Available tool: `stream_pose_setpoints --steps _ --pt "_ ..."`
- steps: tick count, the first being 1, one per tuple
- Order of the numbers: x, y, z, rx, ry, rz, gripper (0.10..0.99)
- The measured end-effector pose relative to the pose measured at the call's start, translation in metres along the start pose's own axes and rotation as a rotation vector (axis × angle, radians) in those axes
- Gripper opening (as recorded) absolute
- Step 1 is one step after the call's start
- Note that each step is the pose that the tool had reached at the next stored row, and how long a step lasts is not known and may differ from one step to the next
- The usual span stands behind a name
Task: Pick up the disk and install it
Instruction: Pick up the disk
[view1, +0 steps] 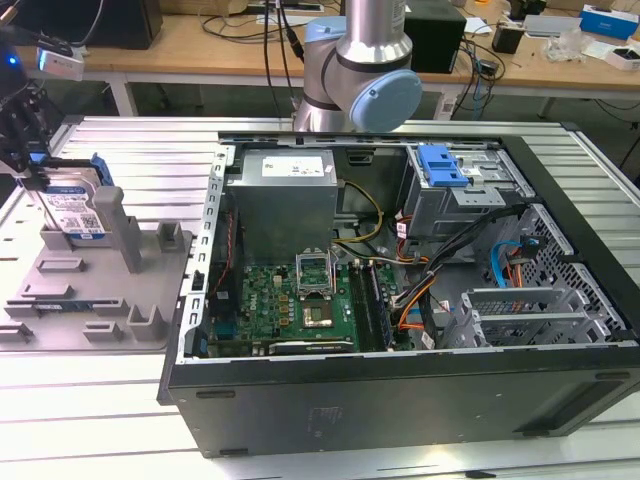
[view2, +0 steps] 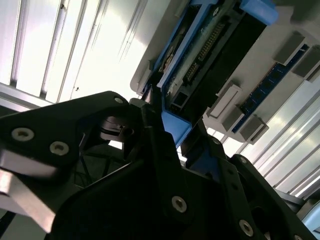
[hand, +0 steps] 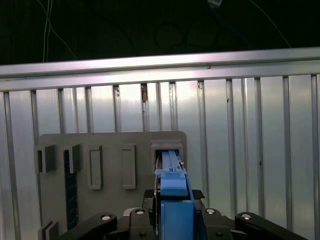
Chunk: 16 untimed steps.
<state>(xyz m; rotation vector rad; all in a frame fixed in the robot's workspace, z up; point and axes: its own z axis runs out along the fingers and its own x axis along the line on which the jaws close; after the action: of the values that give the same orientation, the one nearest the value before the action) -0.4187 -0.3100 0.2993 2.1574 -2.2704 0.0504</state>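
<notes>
Lets go of the disk with the gripper, jaws opening at the blue frame at its upper end. Stands upright on edge, lower end in a slot of the grey holder, white-and-blue label showing. Lies at 9 o'clock from the open case in the exterior view, on the ribbed table. Shows, in both wrist views, black fingers on either side of the frame.
</notes>
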Motion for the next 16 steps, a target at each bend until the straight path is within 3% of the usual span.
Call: stream_pose_setpoints --steps 2,16 --pt "0.0000 0.0000 -0.0001 0.000 0.0001 0.000 0.502" --pt "0.0008 0.0000 0.0004 0.000 -0.0004 0.000 0.502"
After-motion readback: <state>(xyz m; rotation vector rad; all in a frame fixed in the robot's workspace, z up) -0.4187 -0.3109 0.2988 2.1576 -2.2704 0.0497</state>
